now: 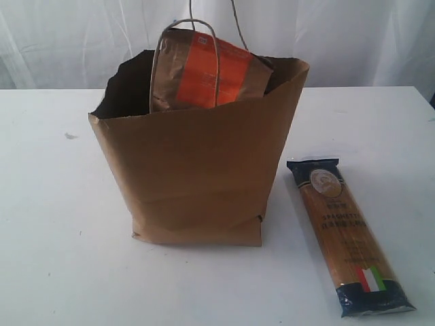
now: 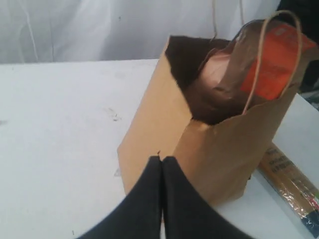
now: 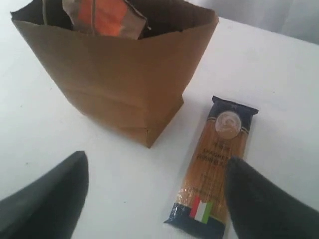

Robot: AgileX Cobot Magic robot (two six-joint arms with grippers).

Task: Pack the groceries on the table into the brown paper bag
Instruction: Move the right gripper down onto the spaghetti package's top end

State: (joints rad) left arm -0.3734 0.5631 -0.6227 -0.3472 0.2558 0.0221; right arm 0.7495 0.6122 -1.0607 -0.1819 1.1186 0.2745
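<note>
The brown paper bag (image 1: 197, 176) stands upright in the middle of the white table (image 1: 54, 224). A brown-orange pouch (image 1: 211, 71) leans inside it and sticks out above the rim. The long spaghetti packet (image 1: 346, 234) with dark blue ends lies flat on the table to the right of the bag. My left gripper (image 2: 161, 160) is shut with nothing in it, close to a corner of the bag (image 2: 209, 144). My right gripper (image 3: 157, 162) is open above the table, one finger over the spaghetti packet (image 3: 212, 164), short of the bag (image 3: 124, 74). Neither gripper shows in the exterior view.
A white curtain (image 1: 81, 41) hangs behind the table's far edge. A tiny white lump (image 1: 71, 136) lies on the table left of the bag. The bag's two twisted handles (image 1: 194, 27) stand up above its mouth.
</note>
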